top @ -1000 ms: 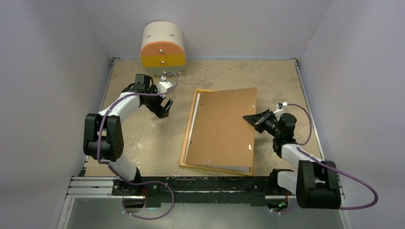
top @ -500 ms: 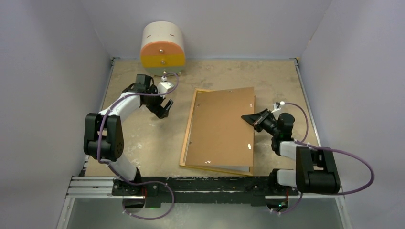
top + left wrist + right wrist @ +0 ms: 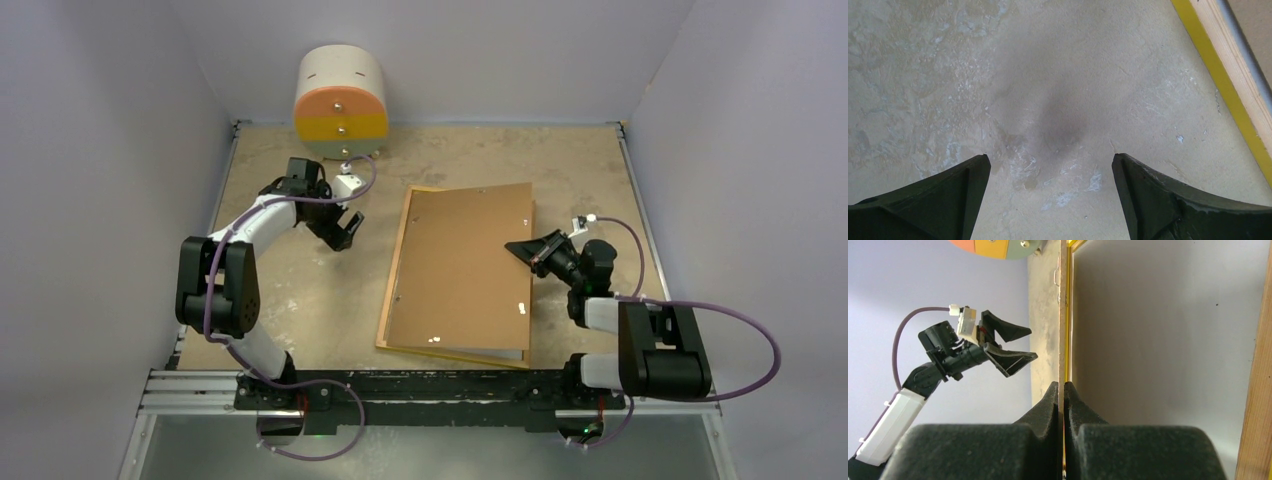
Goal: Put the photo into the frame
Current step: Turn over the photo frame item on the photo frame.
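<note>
**While your right gripper pinches the board, the photo lies beneath it**

Where your right gripper [image 3: 526,250] meets the brown backing sheet [image 3: 460,265], its fingers are clamped tight on the sheet's thin right edge. That side is lifted clear of the frame [image 3: 392,275]. The sheet is flat, matte hardboard, stiff and rectangular, with a few small pale tabs on it.

The frame lies on the counter [image 3: 300,310] with its light wood back up and a thin yellow line along its outer edge. Inside it, the right wrist view shows the photo [image 3: 1168,340] lying flat with its plain pale back up, so you cannot see the printed side. From above, the raised sheet hides nearly all of it.

Your left gripper [image 3: 340,232] hangs with its jaws spread wide over bare, mottled, sandy counter near the frame's left rail, holding nothing. A cream cylinder [image 3: 340,95] with an orange and yellow face stands at the far edge, well apart from the frame.
</note>
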Controlling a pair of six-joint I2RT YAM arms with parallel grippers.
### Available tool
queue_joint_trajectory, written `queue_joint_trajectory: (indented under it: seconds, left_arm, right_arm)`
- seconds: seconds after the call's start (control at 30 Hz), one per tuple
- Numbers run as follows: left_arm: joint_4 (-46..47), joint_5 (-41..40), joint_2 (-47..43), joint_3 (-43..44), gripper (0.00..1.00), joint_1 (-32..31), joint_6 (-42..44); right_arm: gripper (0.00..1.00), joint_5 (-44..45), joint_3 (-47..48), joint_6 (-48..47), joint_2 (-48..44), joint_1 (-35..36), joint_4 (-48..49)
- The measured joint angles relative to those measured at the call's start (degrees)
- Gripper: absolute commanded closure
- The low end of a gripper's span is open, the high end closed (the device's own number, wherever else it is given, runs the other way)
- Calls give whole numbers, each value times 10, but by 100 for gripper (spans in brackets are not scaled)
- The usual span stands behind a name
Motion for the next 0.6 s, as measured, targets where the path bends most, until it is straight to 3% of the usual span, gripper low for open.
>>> queue_joint_trajectory:
  seconds: [0.6]
  left_arm:
    - [-6,-23,0,0,0,-3,8]
  right_arm:
    - [100,-1,-10,20,94,-6,108]
